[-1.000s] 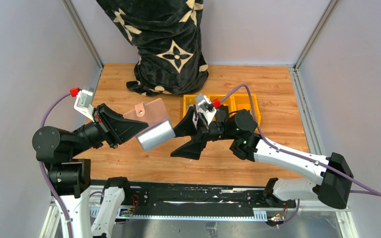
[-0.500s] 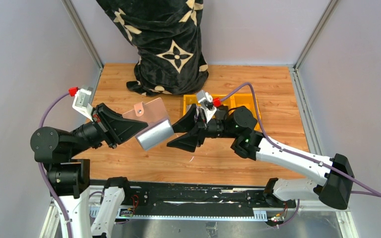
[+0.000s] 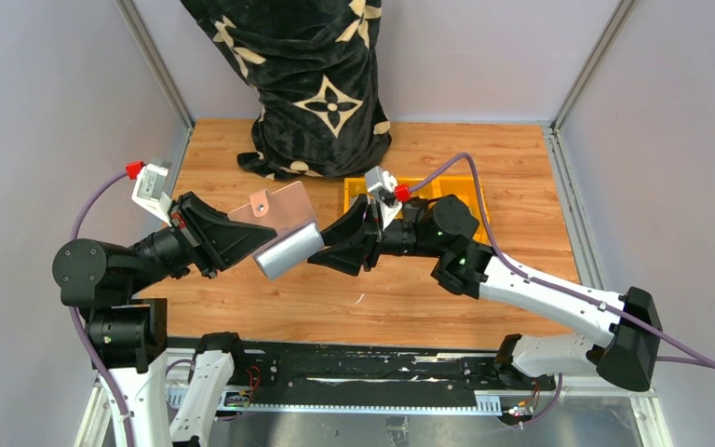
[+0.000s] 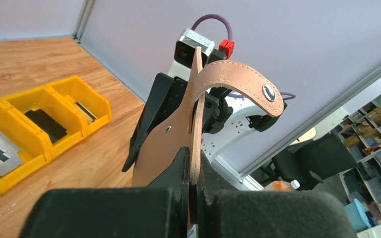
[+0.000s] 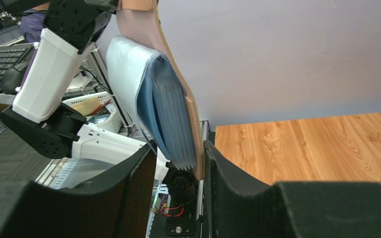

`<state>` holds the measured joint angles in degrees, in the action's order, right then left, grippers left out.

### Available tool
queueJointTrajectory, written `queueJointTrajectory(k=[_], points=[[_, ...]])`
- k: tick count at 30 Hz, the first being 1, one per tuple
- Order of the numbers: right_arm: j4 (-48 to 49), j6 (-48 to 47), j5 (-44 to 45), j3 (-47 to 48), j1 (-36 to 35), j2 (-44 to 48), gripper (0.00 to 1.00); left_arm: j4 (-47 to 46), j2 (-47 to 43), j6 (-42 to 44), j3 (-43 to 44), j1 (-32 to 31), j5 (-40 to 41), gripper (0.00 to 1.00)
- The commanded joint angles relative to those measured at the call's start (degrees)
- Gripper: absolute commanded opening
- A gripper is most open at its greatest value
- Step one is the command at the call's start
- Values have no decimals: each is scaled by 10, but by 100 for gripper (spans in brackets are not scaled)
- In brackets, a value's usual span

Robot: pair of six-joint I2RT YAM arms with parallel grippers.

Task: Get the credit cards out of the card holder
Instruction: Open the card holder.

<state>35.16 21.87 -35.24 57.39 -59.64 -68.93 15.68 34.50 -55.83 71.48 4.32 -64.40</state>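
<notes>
The brown card holder [image 3: 279, 207] hangs open in the air above the table's left half. My left gripper [image 3: 259, 238] is shut on one of its leather flaps [image 4: 166, 148], and the snap strap [image 4: 243, 82] curls over the top. A pale blue-grey stack of plastic card sleeves sticks out of the holder toward the right. My right gripper [image 3: 321, 250] straddles that free end. In the right wrist view the sleeve edges [image 5: 171, 114] and the leather back sit between the jaws [image 5: 178, 148]. One finger touches the leather, and the other stands apart from the sleeves.
A yellow three-compartment bin [image 3: 465, 191] sits behind the right arm; in the left wrist view it [image 4: 10, 166] holds a grey card and dark flat items. A black patterned cloth [image 3: 307, 74] stands at the table's back.
My right gripper has shifted slightly at the holder's free end and its jaws have narrowed around the sleeves. The left gripper has kept its hold, shifting slightly.
</notes>
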Motion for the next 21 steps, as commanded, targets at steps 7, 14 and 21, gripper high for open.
queueJointTrajectory(k=[7, 14, 21], points=[[-10, -74, 27, 27, -20, -6, 42, -18, 6, -24, 24, 0, -10, 0], [11, -112, 46, 58, -39, -16, 37, -12, 7, -30, 18, 0, -11, 0], [53, -82, 59, 80, -39, -20, 33, -8, 6, -28, 16, 0, -15, 0]])
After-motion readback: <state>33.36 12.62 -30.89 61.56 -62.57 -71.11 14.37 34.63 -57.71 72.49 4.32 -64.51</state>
